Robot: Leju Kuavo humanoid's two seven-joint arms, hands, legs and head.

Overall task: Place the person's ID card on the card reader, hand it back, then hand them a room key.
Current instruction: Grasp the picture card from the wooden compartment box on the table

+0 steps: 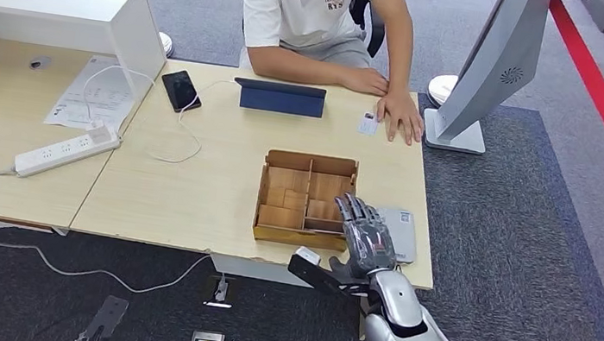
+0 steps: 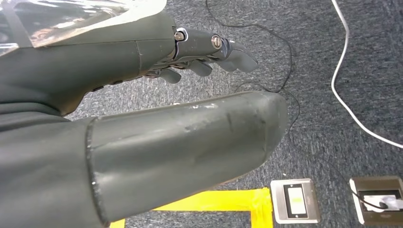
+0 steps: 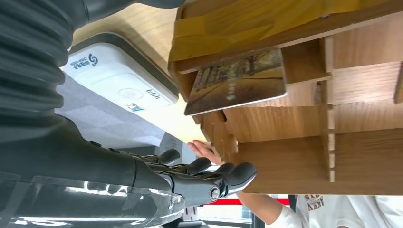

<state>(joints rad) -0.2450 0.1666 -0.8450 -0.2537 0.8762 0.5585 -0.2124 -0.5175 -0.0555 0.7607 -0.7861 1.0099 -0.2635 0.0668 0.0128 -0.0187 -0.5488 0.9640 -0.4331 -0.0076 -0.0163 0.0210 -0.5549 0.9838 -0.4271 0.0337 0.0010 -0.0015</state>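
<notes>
**ID card beside the person's hand, right hand over the tray**

Head view: the ID card [image 1: 368,124] lies flat at the table's [image 1: 193,183] far edge, just beside the person's hand [image 1: 401,113]; its long axis can't be told. The right hand [image 1: 367,238], fingers apart and holding nothing, hovers between the wooden tray [image 1: 305,200] and the card reader [image 1: 401,232].

Left wrist view: the left hand [image 2: 142,118] hangs over carpet, fingers extended, empty.

Right wrist view: a room key [image 3: 236,80] with a tree picture leans in one tray compartment. The reader's print is unreadable.

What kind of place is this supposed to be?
Probably a mock hotel check-in desk: a person sits at the table with an ID card, near a card reader and a wooden box holding a key card.
</notes>
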